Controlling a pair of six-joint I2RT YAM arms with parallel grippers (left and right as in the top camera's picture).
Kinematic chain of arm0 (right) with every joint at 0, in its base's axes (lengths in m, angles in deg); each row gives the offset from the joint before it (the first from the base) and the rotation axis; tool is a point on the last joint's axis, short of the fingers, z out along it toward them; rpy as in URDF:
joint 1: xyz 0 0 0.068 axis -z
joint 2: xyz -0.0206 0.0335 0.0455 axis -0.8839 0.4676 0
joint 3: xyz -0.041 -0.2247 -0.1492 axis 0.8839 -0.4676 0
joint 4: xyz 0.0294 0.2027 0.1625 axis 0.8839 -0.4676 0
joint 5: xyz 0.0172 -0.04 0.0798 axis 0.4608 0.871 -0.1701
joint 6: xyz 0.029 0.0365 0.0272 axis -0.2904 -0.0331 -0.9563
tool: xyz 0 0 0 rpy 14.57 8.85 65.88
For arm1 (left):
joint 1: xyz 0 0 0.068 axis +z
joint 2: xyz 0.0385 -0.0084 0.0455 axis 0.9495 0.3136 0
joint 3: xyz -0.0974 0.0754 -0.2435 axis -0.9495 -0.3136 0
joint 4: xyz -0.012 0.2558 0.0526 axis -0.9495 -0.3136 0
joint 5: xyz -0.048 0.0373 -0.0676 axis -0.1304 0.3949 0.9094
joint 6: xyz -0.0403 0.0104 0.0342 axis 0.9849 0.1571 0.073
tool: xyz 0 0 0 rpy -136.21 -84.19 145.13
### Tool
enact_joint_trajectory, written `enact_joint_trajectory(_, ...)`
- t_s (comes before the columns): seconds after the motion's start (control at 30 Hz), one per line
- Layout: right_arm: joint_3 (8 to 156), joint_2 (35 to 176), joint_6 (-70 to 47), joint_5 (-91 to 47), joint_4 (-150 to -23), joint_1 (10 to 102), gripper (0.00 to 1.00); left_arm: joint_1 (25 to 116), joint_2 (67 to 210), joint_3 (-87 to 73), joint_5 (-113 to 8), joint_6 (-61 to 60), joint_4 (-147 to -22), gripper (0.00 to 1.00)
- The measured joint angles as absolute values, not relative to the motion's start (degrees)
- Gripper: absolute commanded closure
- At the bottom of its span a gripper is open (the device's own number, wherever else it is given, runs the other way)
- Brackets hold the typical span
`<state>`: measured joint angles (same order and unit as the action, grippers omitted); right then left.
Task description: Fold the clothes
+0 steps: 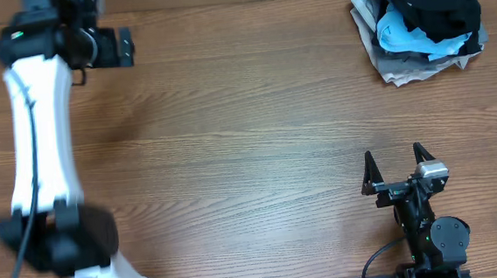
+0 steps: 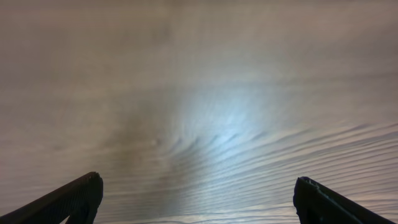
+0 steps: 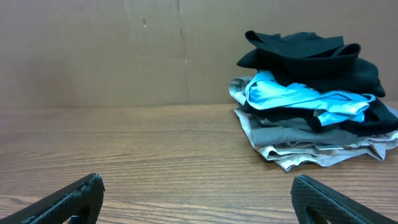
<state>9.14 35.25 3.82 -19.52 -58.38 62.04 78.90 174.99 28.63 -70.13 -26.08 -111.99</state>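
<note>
A pile of clothes (image 1: 422,23) lies at the table's far right corner: black cloth on top, a light blue piece in the middle, grey pieces below. It also shows in the right wrist view (image 3: 314,99), ahead and to the right of the fingers. My right gripper (image 1: 396,159) is open and empty near the front right edge (image 3: 198,193). My left gripper (image 1: 128,47) is at the far left, extended over bare wood; in the left wrist view (image 2: 198,196) its fingers are wide apart and hold nothing.
The wooden table (image 1: 231,140) spreads between the two arms. A brown cardboard wall (image 3: 112,50) stands behind the table's far edge. The left arm's white link (image 1: 42,136) stretches along the left side.
</note>
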Motion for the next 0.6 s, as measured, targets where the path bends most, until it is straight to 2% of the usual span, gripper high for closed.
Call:
enact_joint_trajectory(0.3, 9.14, 35.25, 3.84, -19.52, -58.38, 62.04, 0.0, 77.81, 155.91, 29.33, -70.28, -26.08, -112.93, 0.0)
enact_joint_trajectory(0.6, 9.14, 35.25, 3.82, -19.52, -58.36, 62.04, 0.0, 77.04, 154.45, 29.31, -66.94, -26.08, -100.86, 0.0)
